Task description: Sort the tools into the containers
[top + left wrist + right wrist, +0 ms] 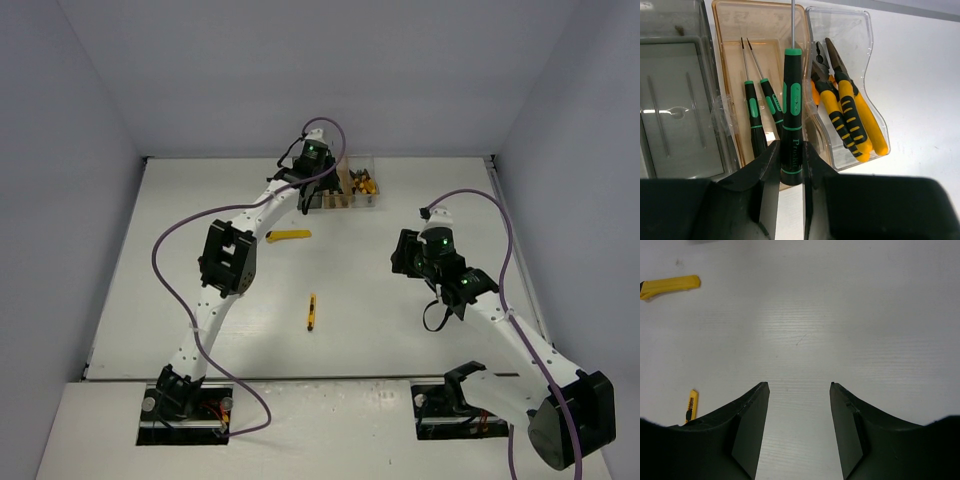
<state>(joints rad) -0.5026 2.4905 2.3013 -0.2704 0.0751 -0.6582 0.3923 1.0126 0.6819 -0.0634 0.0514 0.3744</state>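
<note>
A white worktop (380, 295) lies between pale grey walls (300, 70). Three bins stand in a row at its far edge: a grey bin (680, 105), an orange bin (770, 30) and a clear bin (862, 45).

The left gripper (791, 160) hangs at the bins' near ends. Its jaws are clamped on the handle of a black-green screwdriver (791, 110), whose thin shaft points away over the orange bin. Two more screwdrivers (754, 117), also black and green, lie side by side in that bin. Pliers (846, 117) with yellow and orange handles lie in the clear bin.

A yellow knife (288, 236) lies on the worktop near the bins. A small yellow tool (311, 312) lies near the middle. The right gripper (799, 390) hangs above the worktop toward the right edge, jaws apart.
</note>
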